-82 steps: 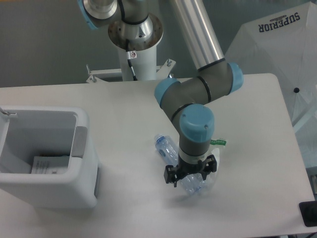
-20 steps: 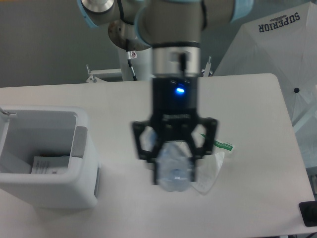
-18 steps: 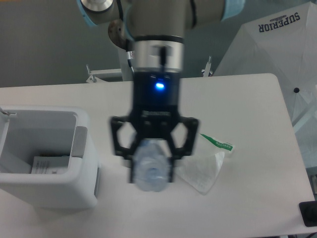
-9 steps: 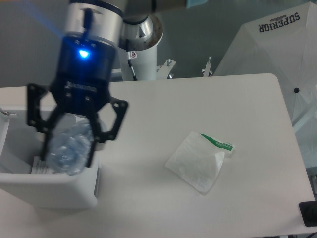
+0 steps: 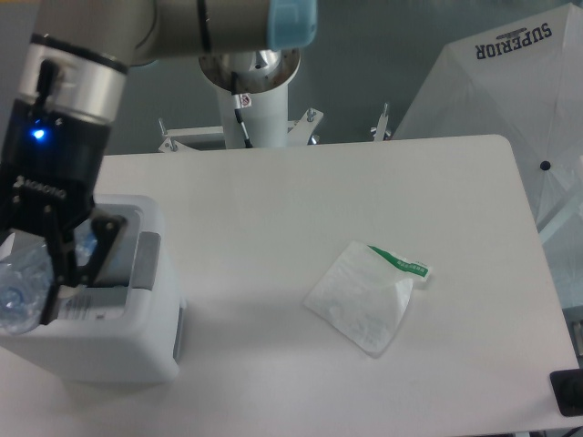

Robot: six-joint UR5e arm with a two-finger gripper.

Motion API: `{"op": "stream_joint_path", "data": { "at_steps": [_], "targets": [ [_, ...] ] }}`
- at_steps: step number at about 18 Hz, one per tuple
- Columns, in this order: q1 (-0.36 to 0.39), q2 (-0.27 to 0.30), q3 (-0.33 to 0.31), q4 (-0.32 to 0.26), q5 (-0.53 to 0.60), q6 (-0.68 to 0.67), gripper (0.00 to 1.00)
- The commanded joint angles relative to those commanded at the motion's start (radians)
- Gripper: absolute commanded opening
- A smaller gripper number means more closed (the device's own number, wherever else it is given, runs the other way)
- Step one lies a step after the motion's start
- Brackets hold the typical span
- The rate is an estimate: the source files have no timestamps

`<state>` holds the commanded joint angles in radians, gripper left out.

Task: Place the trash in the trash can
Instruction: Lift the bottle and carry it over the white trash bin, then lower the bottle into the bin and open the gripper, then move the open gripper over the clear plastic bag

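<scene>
My gripper is shut on the small clear bluish bottle and holds it above the open top of the white trash can at the left edge of the view. The can's grey panel shows on its right wall. The gripper's body hides most of the can's inside and its left part runs out of frame. The flat translucent white bag with a green strip lies on the table to the right, far from the gripper.
The robot's base column stands at the table's back edge. A white open umbrella marked SUPERIOR is off the table's right side. A dark object sits at the bottom right corner.
The gripper lifted the bottle off the table beside the bag and carried it left. It now hangs over the trash can. The bag stays where it lay.
</scene>
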<state>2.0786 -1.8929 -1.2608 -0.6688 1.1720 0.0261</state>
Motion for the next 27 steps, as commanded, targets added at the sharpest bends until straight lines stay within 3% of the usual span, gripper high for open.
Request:
{"op": "stream_joint_path", "data": {
  "at_steps": [9, 12, 15, 19, 23, 27],
  "targets": [
    [-0.02, 0.009, -0.107, 0.0, 0.0, 0.003, 0.66],
    [-0.023, 0.017, -0.123, 0.0, 0.0, 0.003, 0.75],
    [-0.023, 0.031, -0.144, 0.0, 0.002, 0.003, 0.99],
    [-0.009, 0.047, -0.149, 0.0, -0.002, 0.005, 1.0],
    [0.104, 0.101, -0.16, -0.015, 0.07, 0.002, 1.0],
    [0.262, 0.192, -0.304, -0.021, 0.173, 0.011, 1.0]
  ]
}}
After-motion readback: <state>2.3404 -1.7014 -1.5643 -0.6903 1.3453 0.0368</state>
